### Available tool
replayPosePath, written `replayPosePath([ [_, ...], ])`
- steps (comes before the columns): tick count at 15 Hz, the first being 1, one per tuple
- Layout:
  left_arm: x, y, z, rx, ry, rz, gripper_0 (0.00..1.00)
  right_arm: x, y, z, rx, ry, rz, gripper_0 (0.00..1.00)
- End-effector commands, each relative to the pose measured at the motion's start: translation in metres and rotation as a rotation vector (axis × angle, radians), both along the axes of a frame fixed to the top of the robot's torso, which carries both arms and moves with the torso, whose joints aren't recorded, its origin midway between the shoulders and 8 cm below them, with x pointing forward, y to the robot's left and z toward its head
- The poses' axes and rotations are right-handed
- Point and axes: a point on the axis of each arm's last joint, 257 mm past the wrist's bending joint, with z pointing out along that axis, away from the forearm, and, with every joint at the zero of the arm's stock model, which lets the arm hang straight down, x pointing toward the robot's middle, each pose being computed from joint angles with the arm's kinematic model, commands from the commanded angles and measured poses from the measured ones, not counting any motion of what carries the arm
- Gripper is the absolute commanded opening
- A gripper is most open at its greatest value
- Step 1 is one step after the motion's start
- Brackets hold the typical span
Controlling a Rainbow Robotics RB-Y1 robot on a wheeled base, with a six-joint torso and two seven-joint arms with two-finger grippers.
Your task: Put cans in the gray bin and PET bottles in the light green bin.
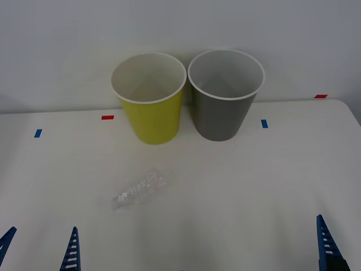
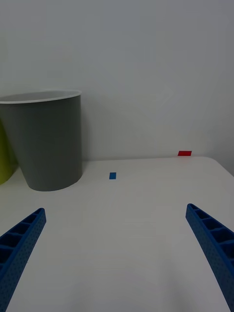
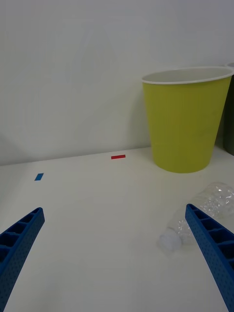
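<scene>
PET bottles, here one small clear, ribbed plastic bottle [image 1: 139, 189] with a whitish cap, lies on its side on the bare white table [image 1: 237, 192], toward the near edge and left of centre, in front of the light green bin [image 1: 151, 116] and well apart from it. That round, tapered lime bucket with a white rim and white inside stands near the table's far edge, just beside the gray bin [image 1: 221, 113], a dark-gray bucket of the same shape with a pale rim and light gray inside. Both bins look empty as far as their open mouths show, and no cans are visible on the table.

The sorting appears not to have started: the bottle is not yet picked up, and its move into the lime bin is what remains.

The left gripper [image 1: 39, 248] hangs at the near left corner with its blue ribbed fingers spread wide and holding nothing; in the left wrist view the bottle's cap end lies just inside one finger [image 3: 214, 248]. The right gripper [image 2: 117, 253] waits at the near right corner, its fingers likewise spread and empty, facing the gray bin.

The bottle's thin, crinkled walls look light and easily crushed, and its round body is likely to roll. Small red and blue tape marks [image 1: 107, 117] dot the smooth matte tabletop.
</scene>
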Motion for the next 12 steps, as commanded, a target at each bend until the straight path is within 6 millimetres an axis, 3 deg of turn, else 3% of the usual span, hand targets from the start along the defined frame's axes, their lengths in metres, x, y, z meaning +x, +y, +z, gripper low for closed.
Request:
replayPosePath([
  [1, 0.0, 0.0, 0.0, 0.0, 0.0, 0.0, 1.0, 0.0, 0.0, 0.0, 0.0, 0.0, 0.0, 1.0],
  [2, 0.0, 0.0, 0.0, 0.0, 0.0, 0.0, 1.0, 0.0, 0.0, 0.0, 0.0, 0.0, 0.0, 1.0],
  [3, -0.002, -0.002, -0.021, -0.003, 0.043, -0.005, 1.0, 0.0, 0.0, 0.0, 0.0, 0.0, 0.0, 1.0],
  [4, -0.001, -0.001, -0.025, 0.013, 0.044, -0.012, 1.0, 0.0, 0.0, 0.0, 0.0, 0.0, 0.0, 1.0],
  [12, 0.011, -0.02, -0.026, 0.071, 0.04, -0.146, 1.0, 0.0, 0.0, 0.0, 0.0, 0.0, 0.0, 1.0],
])
